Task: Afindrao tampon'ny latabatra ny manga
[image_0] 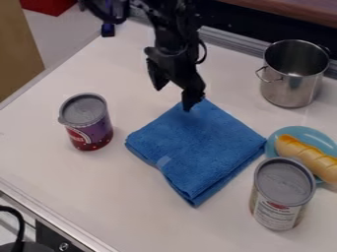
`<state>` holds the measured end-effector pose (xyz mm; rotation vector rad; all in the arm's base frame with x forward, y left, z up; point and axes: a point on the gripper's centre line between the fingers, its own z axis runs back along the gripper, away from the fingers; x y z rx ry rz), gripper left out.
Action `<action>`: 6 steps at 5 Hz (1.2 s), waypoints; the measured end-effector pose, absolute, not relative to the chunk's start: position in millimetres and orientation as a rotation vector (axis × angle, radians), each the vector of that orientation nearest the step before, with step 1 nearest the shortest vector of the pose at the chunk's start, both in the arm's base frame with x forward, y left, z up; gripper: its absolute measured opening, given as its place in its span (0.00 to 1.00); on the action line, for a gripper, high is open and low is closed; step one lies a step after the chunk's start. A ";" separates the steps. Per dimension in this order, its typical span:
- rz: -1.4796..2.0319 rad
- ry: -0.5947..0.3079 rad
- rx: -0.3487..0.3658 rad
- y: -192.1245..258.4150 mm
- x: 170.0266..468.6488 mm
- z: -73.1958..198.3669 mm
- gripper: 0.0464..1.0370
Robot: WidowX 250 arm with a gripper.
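Note:
The blue cloth (197,147) lies folded on the white table (59,192), in the middle of the view, with one corner toward the back and a small pale tag on its left front edge. My gripper (174,96) hangs at the cloth's back corner, its fingers spread apart. The right fingertip (191,102) overlaps that corner in the view, while the left one is over bare table. Whether the right fingertip touches the cloth I cannot tell.
A purple-red can (99,130) stands left of the cloth. Behind on the right is a metal pot (289,91). A blue plate (304,132) holding a bread roll (306,156) and another can (280,199) sit close to the cloth's right side.

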<state>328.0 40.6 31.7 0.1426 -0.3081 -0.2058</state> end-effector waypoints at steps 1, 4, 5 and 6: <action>-0.250 -0.273 0.123 35.5 312.8 24.8 0.67; -0.345 -0.248 0.022 2.6 308.2 6.6 0.01; -0.331 -0.270 0.048 -0.4 306.8 -8.2 0.01; -0.322 -0.264 0.063 1.0 305.4 -9.4 0.01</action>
